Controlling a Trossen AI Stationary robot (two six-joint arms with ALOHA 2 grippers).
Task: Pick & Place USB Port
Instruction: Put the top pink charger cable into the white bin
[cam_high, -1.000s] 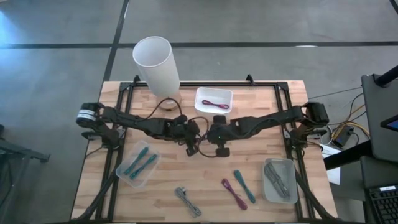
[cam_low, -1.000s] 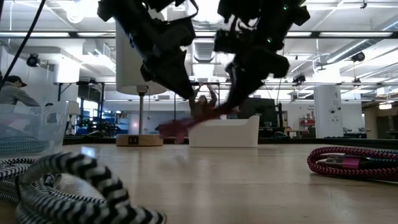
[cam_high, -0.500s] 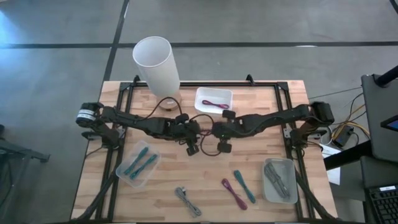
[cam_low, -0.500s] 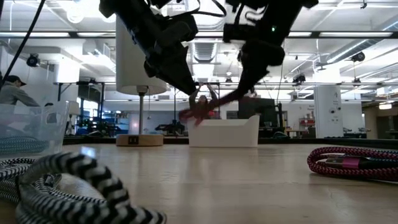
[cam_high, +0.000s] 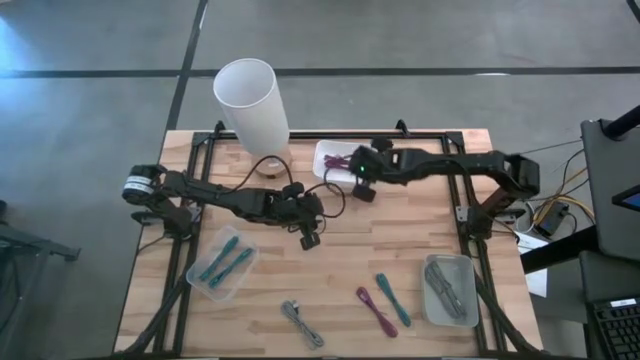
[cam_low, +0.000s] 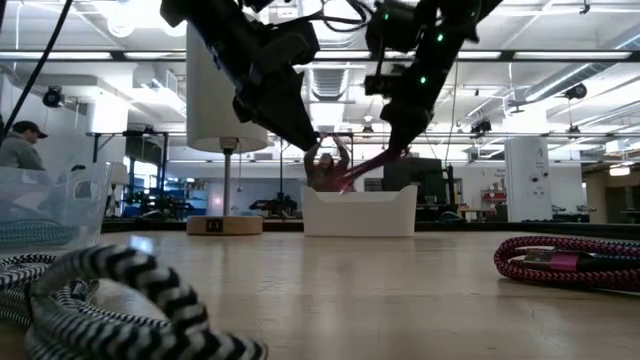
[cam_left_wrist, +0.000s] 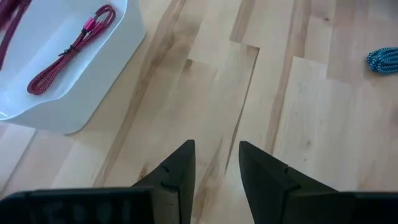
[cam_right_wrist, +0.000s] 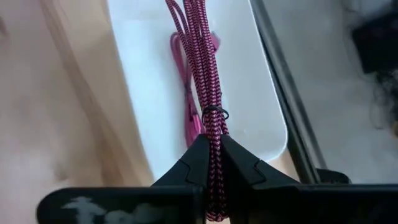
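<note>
The right claw (cam_right_wrist: 210, 163) is clamped on a magenta braided USB cable (cam_right_wrist: 200, 74), folded into a bundle with a dark tie, hanging over the white tray (cam_right_wrist: 249, 93). A second magenta cable (cam_left_wrist: 69, 46) lies inside the tray. The left claw (cam_left_wrist: 216, 163), beside the tray, is slightly parted and holds nothing.

lab/workshop | concrete floor (cam_high: 420, 35), ceiling strip lights (cam_low: 560, 8) (open-plan hall), wooden workbench (cam_high: 420, 250)

The right gripper's fingers (cam_right_wrist: 239, 163) pinch a bundled magenta USB cable (cam_right_wrist: 200, 62) over the white tray (cam_right_wrist: 249, 81), where another pink cable (cam_right_wrist: 185, 93) lies.
</note>
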